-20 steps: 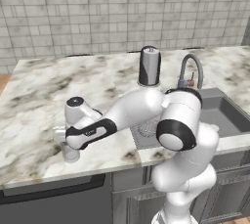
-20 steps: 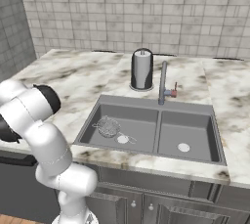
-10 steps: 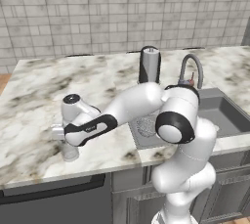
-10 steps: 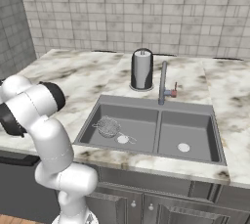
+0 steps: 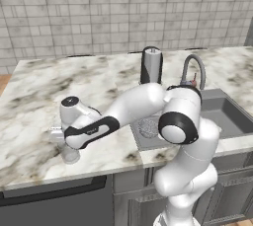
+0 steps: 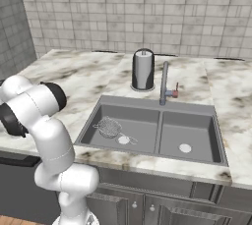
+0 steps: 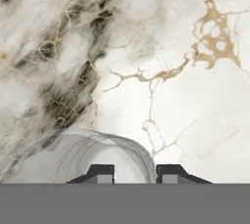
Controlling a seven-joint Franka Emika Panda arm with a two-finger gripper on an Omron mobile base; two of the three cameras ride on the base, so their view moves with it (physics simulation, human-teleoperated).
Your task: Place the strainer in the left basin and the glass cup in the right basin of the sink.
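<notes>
The glass cup (image 5: 69, 155) stands upright on the marble counter near its front left edge. In the hand view its clear rim (image 7: 88, 142) curves just under me. My gripper (image 5: 65, 142) reaches down onto it from above, and the gripper (image 7: 135, 174) has its two tips close together, one on each side of the cup's wall, shut on it. The strainer (image 6: 109, 127) lies in the left basin (image 6: 142, 133) of the sink (image 6: 157, 105), beside the white drain. The strainer (image 5: 147, 127) also peeks out behind my forearm. The right basin (image 6: 194, 133) holds only its drain.
A tall dark steel canister (image 6: 143, 70) stands on the counter behind the sink, next to the gooseneck faucet (image 6: 164, 82). The counter's front edge runs close below the cup. A tiled wall closes off the back.
The fingers have closed from wide open onto the cup's wall. The hand has sunk slightly over the cup; the strainer has not moved.
</notes>
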